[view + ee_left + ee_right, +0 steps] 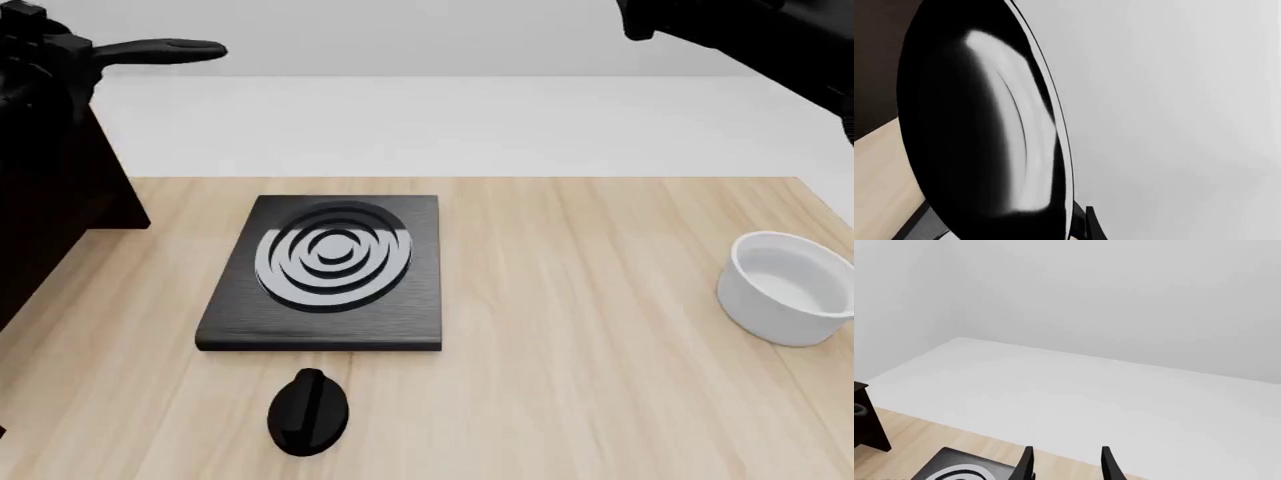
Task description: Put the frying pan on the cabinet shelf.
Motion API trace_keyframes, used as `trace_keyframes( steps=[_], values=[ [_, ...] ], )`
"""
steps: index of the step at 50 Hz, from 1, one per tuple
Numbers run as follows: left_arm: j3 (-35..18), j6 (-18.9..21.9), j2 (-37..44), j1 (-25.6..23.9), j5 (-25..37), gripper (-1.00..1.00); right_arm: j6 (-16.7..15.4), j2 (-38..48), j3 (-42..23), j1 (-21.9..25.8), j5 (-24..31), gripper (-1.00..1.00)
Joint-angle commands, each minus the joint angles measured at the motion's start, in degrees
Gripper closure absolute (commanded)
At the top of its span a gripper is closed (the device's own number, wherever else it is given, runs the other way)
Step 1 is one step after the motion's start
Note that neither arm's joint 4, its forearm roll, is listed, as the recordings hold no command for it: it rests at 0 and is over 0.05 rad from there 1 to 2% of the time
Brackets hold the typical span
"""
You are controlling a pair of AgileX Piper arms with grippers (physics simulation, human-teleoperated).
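Knob [308, 411] nearest | frying pan [981, 125] carried high far left, left grip unseen | right gripper [1066, 466] parted, empty | pan to be levelled over cabinet shelf [54, 190]

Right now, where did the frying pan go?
The frying pan is up in the air at the far left, filling the left wrist view; in the front view its body pokes out nearly edge-on near the dark cabinet.

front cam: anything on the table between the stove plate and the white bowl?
Nothing. Front view shows bare light wooden tabletop between the square black stove plate and the white round bowl.
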Motion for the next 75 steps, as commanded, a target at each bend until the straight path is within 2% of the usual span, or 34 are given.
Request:
trace_keyframes(
  steps=[1,13,23,47,75],
  values=[
    [-2.5,-1.2,3.4,4.3,-3.0,1.0,0.1,0.8,-0.8,0.3,0.4,-1.0],
    [-2.3,-1.6,4.7,6.6,-3.8,1.0,-0.1,1.6,-1.9,0.8,0.5,-1.0],
    [-0.6,-0.4,4.8,7.4,-4.9,1.0,0.0,1.7,-1.9,0.8,0.6,-1.0],
    [8.2,-2.1,7.7,10.1,-13.5,1.0,-0.8,1.9,-2.4,0.8,1.4,-1.0],
    [11.5,-2.6,9.6,10.8,-17.1,1.0,-0.9,1.5,-1.4,0.4,1.3,-1.0]
  ],
)
